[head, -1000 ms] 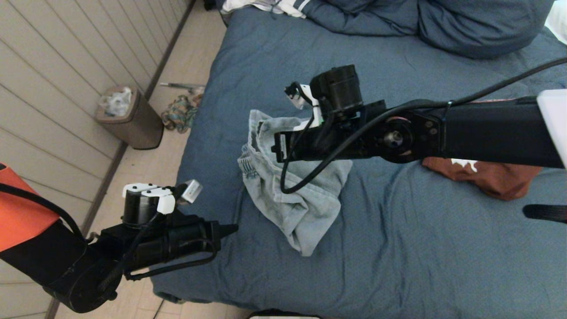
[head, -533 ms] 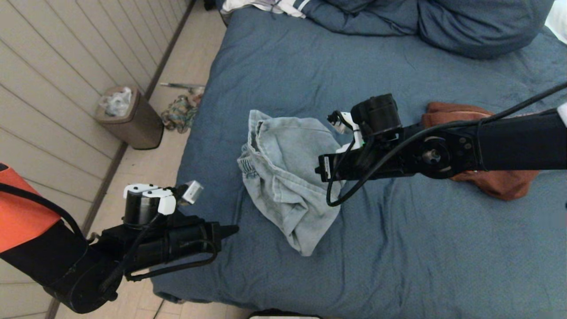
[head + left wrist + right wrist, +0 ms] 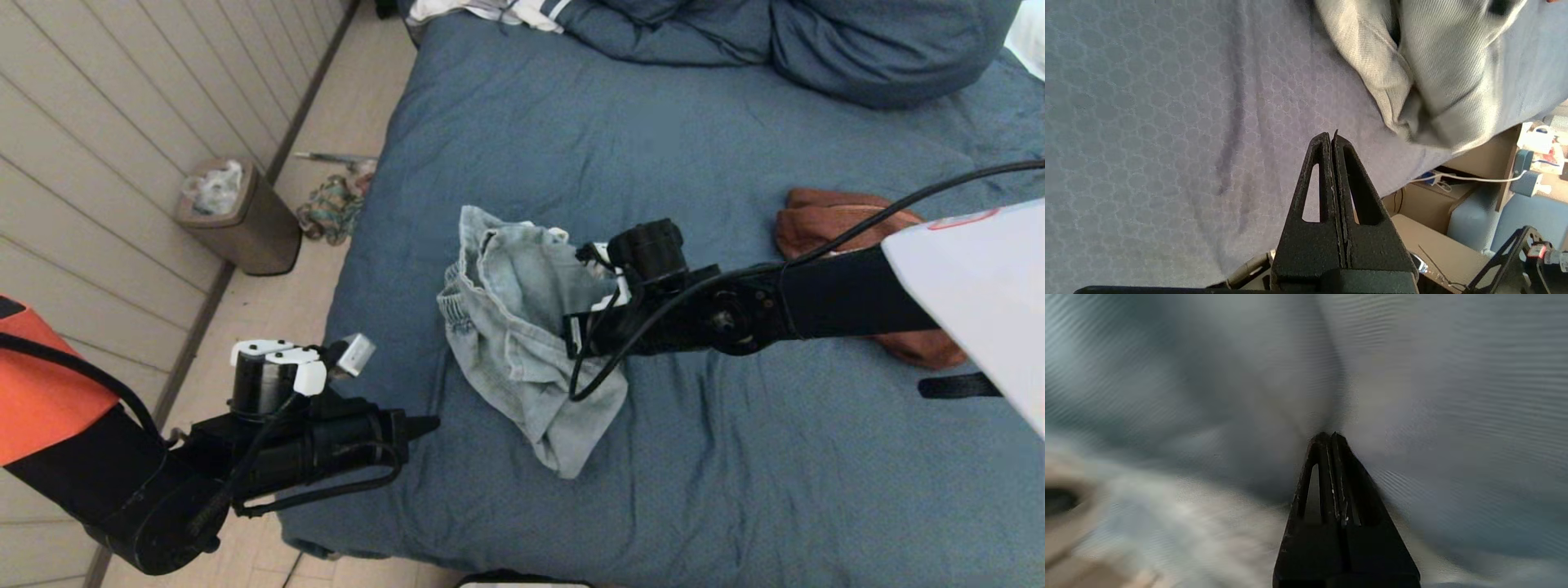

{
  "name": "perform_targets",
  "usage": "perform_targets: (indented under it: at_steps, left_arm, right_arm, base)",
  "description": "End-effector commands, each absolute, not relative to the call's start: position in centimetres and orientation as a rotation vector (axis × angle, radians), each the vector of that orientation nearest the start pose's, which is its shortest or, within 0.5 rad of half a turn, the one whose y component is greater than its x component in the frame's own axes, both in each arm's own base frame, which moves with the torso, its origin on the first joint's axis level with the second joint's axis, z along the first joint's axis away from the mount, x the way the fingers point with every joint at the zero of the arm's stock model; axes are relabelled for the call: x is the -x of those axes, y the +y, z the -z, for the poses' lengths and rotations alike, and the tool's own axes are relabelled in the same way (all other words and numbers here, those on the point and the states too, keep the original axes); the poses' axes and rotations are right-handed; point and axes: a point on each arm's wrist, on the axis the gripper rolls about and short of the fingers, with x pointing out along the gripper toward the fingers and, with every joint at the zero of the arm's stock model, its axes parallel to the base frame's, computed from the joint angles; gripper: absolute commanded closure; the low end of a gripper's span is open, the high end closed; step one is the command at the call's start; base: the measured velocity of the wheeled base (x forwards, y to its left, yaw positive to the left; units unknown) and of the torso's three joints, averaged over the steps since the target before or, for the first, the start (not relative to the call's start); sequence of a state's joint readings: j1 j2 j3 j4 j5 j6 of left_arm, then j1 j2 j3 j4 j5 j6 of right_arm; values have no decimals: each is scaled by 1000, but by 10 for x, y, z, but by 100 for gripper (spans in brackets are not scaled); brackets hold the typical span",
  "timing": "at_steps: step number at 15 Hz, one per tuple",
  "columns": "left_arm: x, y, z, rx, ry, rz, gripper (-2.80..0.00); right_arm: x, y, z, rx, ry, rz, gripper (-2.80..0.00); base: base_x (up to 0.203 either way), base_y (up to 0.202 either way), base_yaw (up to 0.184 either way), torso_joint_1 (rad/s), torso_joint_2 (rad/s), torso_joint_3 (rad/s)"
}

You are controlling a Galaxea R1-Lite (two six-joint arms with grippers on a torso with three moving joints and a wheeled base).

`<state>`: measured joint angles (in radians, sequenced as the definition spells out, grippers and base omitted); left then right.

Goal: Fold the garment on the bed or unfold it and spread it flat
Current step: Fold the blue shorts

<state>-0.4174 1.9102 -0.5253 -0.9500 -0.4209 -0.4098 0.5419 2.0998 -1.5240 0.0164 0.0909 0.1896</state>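
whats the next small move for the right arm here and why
Probably keep the right gripper shut and sweep it left. Its fingers are shut, pressed tip-first against the crumpled pale denim garment on the bed, apparently gripping none of it. The left gripper sits shut at the bed's edge.

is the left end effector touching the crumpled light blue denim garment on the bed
Apart. The left wrist view shows the shut left end effector over bare slate-blue bed cover, with a clear gap to the crumpled light blue denim garment.

My head view is evenly lit and soft, with no hard shadows on the bed (image 3: pixel 735 490). The left wrist view is sharp and bright. My right wrist view is smeared with blur, only the fingers (image 3: pixel 1331 486) crisp
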Motion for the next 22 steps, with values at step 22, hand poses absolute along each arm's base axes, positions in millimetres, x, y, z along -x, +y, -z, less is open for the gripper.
perform_targets:
  at_steps: [22]
  left_arm:
    - [-278, -132, -73, 379, 599, 680, 0]
  right_arm:
    - [-330, 306, -219, -90, 529, -895, 0]
  base:
    - [0, 0, 0, 0, 0, 0]
